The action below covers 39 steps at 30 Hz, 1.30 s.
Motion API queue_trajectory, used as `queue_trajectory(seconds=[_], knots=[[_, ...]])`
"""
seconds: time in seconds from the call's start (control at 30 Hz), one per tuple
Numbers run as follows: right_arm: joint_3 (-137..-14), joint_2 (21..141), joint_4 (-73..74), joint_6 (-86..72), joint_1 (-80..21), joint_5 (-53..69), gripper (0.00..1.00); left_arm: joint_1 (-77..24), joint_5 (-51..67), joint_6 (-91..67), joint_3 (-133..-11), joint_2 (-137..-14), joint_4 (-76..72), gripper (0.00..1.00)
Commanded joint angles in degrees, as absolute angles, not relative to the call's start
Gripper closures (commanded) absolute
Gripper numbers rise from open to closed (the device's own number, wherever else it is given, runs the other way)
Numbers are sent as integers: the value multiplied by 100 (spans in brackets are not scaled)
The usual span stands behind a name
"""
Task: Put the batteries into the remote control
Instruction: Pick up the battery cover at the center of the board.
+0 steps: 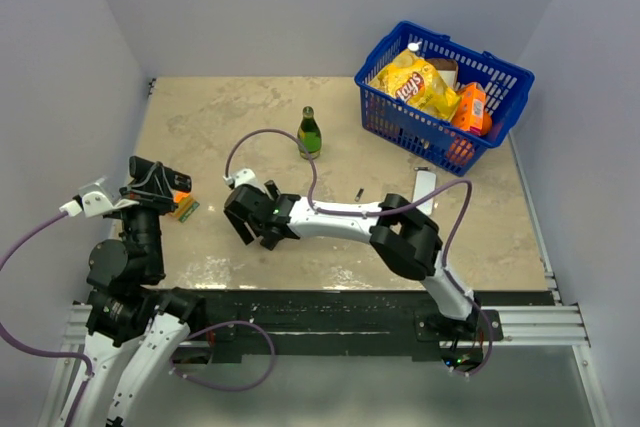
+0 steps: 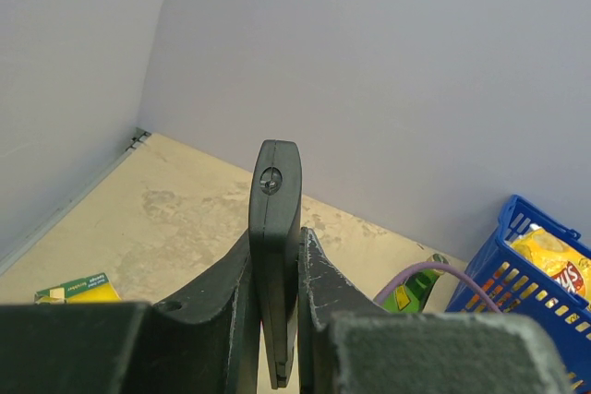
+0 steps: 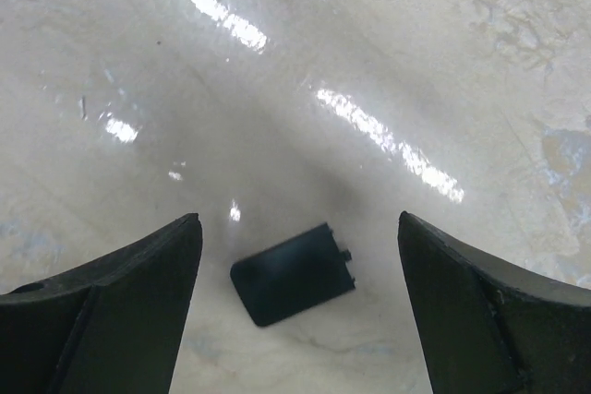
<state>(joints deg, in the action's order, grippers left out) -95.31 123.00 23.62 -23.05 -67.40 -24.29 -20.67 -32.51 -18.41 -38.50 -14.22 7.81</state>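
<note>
My left gripper (image 2: 277,235) is shut on the remote control (image 2: 275,219), a slim black bar held on edge, its end poking up past the fingertips. In the top view the left gripper (image 1: 163,184) hangs over the table's left side. My right gripper (image 3: 297,220) is open, low over the table, with the small black cover piece (image 3: 294,272) lying flat between its fingers, touching neither. From above, the right gripper (image 1: 252,222) sits left of centre and hides the cover. A tiny dark stick, likely one of the batteries (image 1: 358,193), lies on the table right of centre.
A green bottle (image 1: 309,134) stands at mid-back. A blue basket (image 1: 505,77) with snack packs sits at the back right. A flat white device (image 1: 425,187) lies near the right arm's elbow. A small green-and-yellow box (image 1: 186,209) lies beside the left gripper.
</note>
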Motion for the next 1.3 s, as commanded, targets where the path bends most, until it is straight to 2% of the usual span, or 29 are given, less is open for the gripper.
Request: queue_trajectory(seconds=[0.0,0.43,1.0,1.27], knots=[[-10142,12647,2724,-2285,-6680,-2768,11,-2048,-3190,-1732,-3832,-1362,580,100],[-9923,12639,3067,-2084,-6811,-2883,11,-2057,-3138,-1740,-3823,-1345,571,100],[-8385,11426,3559,-2126,-6944,-3103,11,-2057,-3032,-1784,-3814,-1380,536,100],[-7901,10960,2743,-1618,-6671,-1654,12,-2057,-2971,-1802,-3806,-1380,501,99]])
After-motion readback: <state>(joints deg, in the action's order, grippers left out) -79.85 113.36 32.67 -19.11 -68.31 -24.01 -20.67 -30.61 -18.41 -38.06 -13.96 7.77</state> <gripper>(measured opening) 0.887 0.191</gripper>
